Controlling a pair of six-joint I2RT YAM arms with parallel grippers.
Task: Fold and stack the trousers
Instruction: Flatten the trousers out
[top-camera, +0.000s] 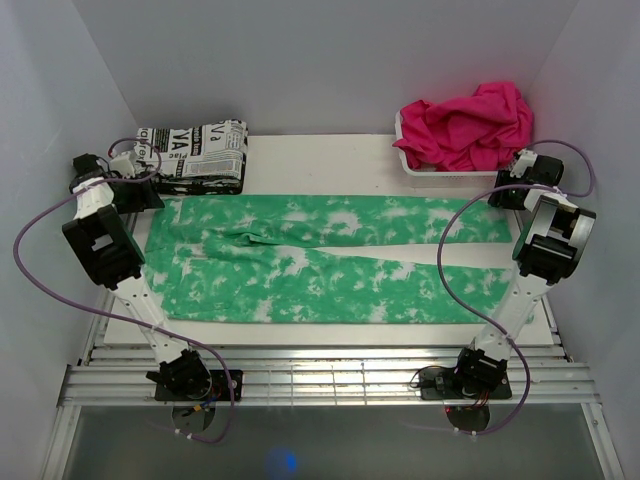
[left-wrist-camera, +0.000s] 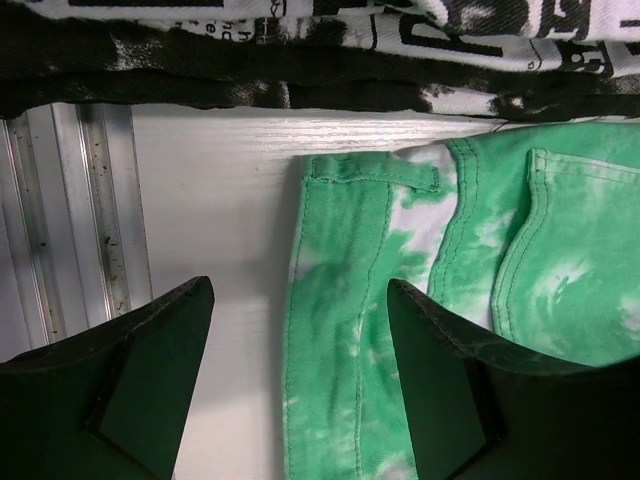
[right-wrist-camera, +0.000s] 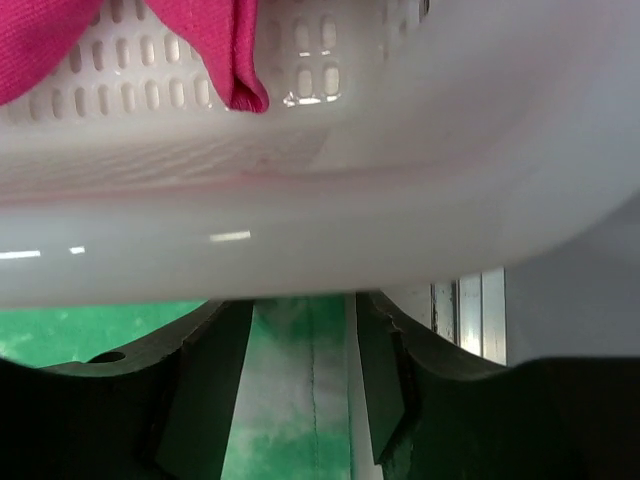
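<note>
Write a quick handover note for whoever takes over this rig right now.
Left gripper: open, empty, at the waistband corner of the trousers.
Right gripper: closing, empty, over the leg ends, close by the white basket.
The trousers lie flat across the table, waist to the left.
Done: laid out flat.
Left: every fold, then stacking.

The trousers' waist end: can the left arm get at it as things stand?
Probably yes. The left tool hangs open right over the waistband edge of the trousers, with nothing between; the newsprint cloth lies farther off.
</note>
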